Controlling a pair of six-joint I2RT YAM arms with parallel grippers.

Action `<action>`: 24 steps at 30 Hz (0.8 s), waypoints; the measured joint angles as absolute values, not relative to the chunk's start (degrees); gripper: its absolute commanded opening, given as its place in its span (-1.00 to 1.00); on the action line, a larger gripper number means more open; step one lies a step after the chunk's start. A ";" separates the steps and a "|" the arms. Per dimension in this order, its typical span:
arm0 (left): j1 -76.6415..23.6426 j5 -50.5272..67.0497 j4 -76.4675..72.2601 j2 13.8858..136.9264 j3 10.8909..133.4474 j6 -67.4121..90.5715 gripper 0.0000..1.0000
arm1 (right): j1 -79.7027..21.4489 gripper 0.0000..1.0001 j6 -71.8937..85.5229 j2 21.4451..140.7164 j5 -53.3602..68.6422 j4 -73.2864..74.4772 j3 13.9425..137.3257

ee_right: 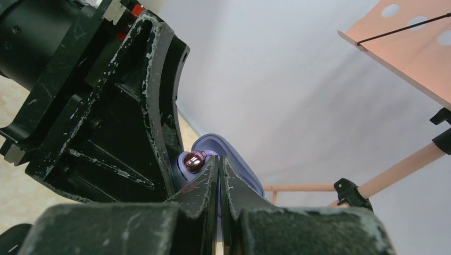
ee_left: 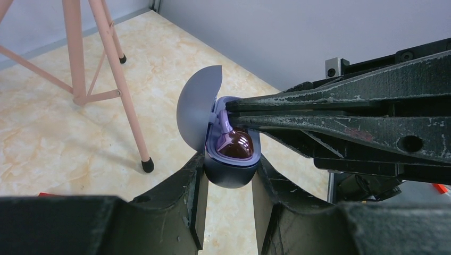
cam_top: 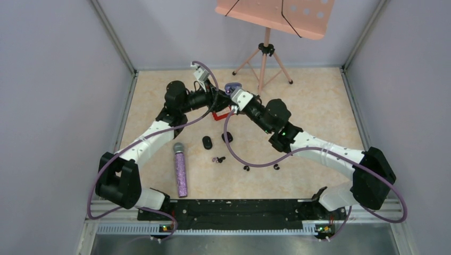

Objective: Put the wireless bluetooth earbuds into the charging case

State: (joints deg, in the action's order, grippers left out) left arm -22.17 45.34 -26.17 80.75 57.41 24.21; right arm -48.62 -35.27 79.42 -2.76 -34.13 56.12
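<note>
My left gripper (ee_left: 228, 178) is shut on the base of a purple charging case (ee_left: 234, 172) and holds it above the table with its lid (ee_left: 199, 109) open. A glossy pinkish-purple earbud (ee_left: 236, 144) sits in the case's well. My right gripper (ee_left: 228, 112) comes in from the right, its jaws nearly closed on the earbud's lilac tip. In the right wrist view the earbud (ee_right: 194, 159) shows just left of my right gripper (ee_right: 218, 159). In the top view both grippers meet at the case (cam_top: 232, 86).
On the table lie two black oval cases (cam_top: 207, 142) (cam_top: 227, 137), small earbuds (cam_top: 218, 159) (cam_top: 246, 168) (cam_top: 276, 167), and a glittery purple microphone (cam_top: 181, 170). A red object (cam_top: 220, 114) sits under the arms. A pink tripod stand (cam_top: 264, 58) is at the back.
</note>
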 measured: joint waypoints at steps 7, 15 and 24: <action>-22.15 45.12 -25.89 80.75 57.39 24.12 -1.00 | -48.64 -0.86 -35.77 79.40 -2.28 -33.82 55.90; -22.04 44.71 -24.36 80.75 56.51 21.85 -1.00 | -47.97 -0.74 -33.45 77.21 3.36 -23.88 57.93; -21.87 44.58 -24.51 80.75 55.24 19.16 -1.00 | -44.34 -0.22 -28.42 75.40 9.21 -10.57 61.89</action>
State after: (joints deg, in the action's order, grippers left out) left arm -21.87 44.58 -24.51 80.75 55.24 19.16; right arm -44.34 -28.42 75.40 9.21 -10.57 61.89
